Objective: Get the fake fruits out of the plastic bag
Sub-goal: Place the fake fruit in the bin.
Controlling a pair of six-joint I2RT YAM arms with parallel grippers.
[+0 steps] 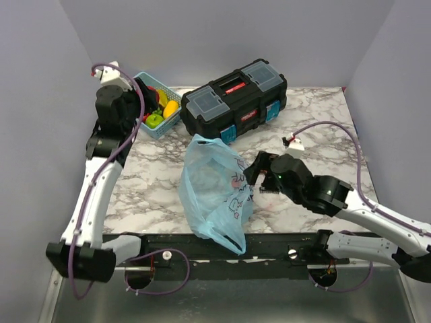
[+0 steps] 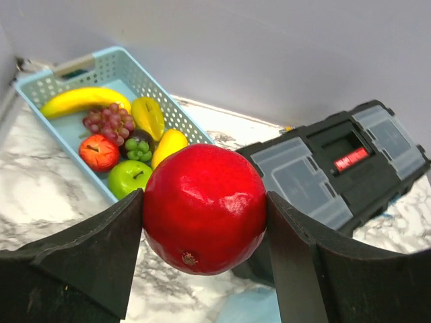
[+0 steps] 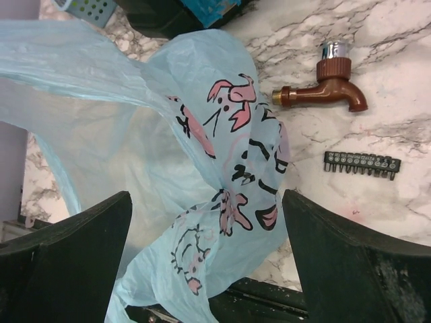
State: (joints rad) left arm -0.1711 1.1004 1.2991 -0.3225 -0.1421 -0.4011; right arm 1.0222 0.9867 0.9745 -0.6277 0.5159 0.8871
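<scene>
My left gripper [image 2: 205, 205] is shut on a glossy red fake fruit [image 2: 195, 182], held in the air beside the light-blue basket [image 2: 124, 67]. In the top view this gripper [image 1: 145, 94] hangs at the basket's left side. Several other fake fruits lie in the basket: a banana [image 2: 84, 99], a red apple [image 2: 99, 152], a green apple [image 2: 129, 177]. The light-blue plastic bag [image 1: 214, 192] lies crumpled at the table's front middle. My right gripper [image 3: 205, 232] is open, its jaws wide and empty above the right edge of the plastic bag [image 3: 222, 155].
A black toolbox [image 1: 236, 101] stands at the back middle, right of the basket [image 1: 160, 131]. A brown tap piece [image 3: 326, 91] and a black bit holder [image 3: 361, 164] lie on the marble right of the bag. Grey walls close in the table.
</scene>
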